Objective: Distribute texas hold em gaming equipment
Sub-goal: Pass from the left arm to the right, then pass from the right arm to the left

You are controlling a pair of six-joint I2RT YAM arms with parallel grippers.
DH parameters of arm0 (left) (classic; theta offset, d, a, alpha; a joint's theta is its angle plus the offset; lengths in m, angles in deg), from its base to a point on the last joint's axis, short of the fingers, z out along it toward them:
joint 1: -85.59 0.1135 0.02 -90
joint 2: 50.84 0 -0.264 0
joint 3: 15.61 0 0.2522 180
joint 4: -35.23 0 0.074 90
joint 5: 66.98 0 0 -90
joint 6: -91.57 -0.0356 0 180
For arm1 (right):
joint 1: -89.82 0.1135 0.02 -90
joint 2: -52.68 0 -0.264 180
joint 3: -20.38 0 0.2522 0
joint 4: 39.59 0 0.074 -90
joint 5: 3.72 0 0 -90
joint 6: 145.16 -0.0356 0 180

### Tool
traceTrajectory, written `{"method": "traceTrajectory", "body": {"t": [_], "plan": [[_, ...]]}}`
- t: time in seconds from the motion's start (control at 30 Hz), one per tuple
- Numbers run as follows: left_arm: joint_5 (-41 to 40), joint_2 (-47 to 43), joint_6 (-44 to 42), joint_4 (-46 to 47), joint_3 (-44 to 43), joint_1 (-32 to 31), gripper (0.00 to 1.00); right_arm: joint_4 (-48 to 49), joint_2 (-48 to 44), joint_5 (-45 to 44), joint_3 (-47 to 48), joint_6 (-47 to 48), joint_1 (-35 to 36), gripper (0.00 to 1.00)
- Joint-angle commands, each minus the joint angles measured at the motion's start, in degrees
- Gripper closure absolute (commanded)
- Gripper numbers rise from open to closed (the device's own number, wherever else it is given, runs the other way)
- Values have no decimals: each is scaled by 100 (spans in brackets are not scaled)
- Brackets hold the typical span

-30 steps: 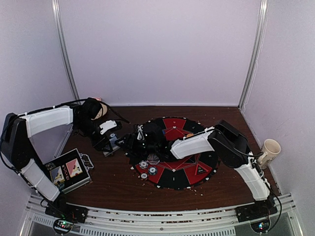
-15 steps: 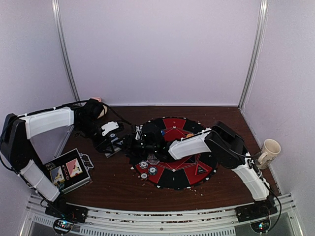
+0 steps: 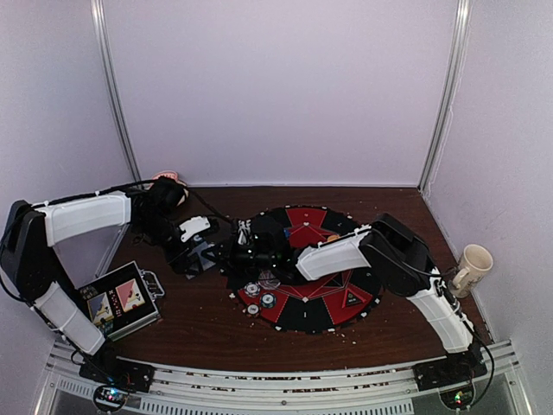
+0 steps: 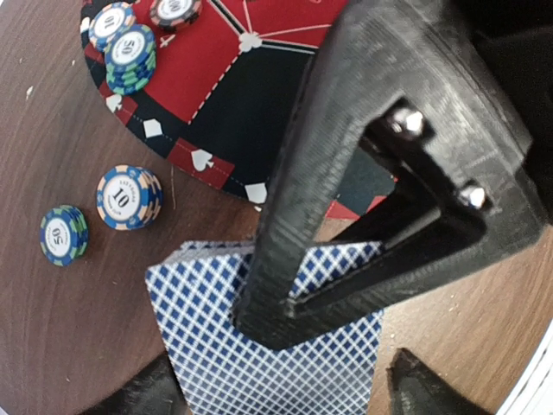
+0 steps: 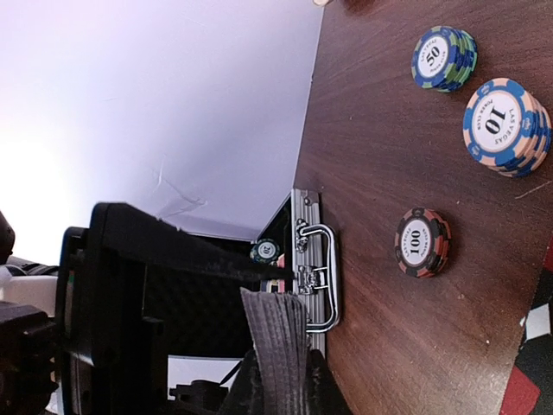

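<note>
A deck of blue-diamond-backed playing cards (image 4: 259, 346) hangs just above the wood, left of the mat. My right gripper (image 5: 281, 373) is shut on the deck (image 5: 278, 333), seen edge-on between its fingers; one of its black fingers (image 4: 294, 216) lies across the top card. My left gripper (image 4: 281, 393) is open around the deck's near end, with its right fingertip (image 4: 419, 389) apart from the cards. Chip stacks stand on the wood: a blue-orange 10 (image 4: 130, 197), a blue-green 50 (image 4: 63, 235) and a red-black 100 (image 5: 422, 242). More chips (image 3: 259, 296) sit on the mat.
The round red-and-black mat (image 3: 333, 298) fills the table's middle. The metal case (image 3: 121, 303) lies shut at the front left, its handle (image 5: 315, 264) facing the arms. A beige mug (image 3: 473, 264) stands at the right edge. Both arms meet left of the mat.
My right gripper has closed on the deck. My left gripper has opened off it. Both arms have hardly shifted.
</note>
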State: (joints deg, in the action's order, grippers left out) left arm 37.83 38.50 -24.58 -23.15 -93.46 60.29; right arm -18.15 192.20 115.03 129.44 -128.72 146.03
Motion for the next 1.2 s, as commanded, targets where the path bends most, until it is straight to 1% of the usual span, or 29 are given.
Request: {"method": "traceTrajectory", "body": {"t": [0.0, 0.03, 0.2, 0.47, 0.7, 0.9, 1.1, 1.17], "plan": [[160, -215, 65, 243, 97, -49, 4, 449, -80, 38, -184, 13, -22, 100], [172, -220, 52, 243, 105, -50, 3, 494, -138, 4, -258, 17, -34, 100], [211, -248, -58, 305, 122, -53, 2, 718, -456, -135, -673, -15, -74, 100], [335, -60, -346, 305, 28, -77, 2, 925, -750, -72, -994, -63, -77, 100], [356, 111, -386, 454, -33, -138, 2, 1033, -993, -45, -1200, -71, -75, 100], [277, 227, -355, 616, -23, -347, 2, 933, -1029, -72, -1204, -46, -65, 100], [29, 280, -323, 717, 40, -569, 5, 925, -1015, -101, -1169, -69, -35, 100], [-30, 292, -307, 744, 67, -600, 8, 887, -1008, -102, -1134, -66, -32, 100]]}}
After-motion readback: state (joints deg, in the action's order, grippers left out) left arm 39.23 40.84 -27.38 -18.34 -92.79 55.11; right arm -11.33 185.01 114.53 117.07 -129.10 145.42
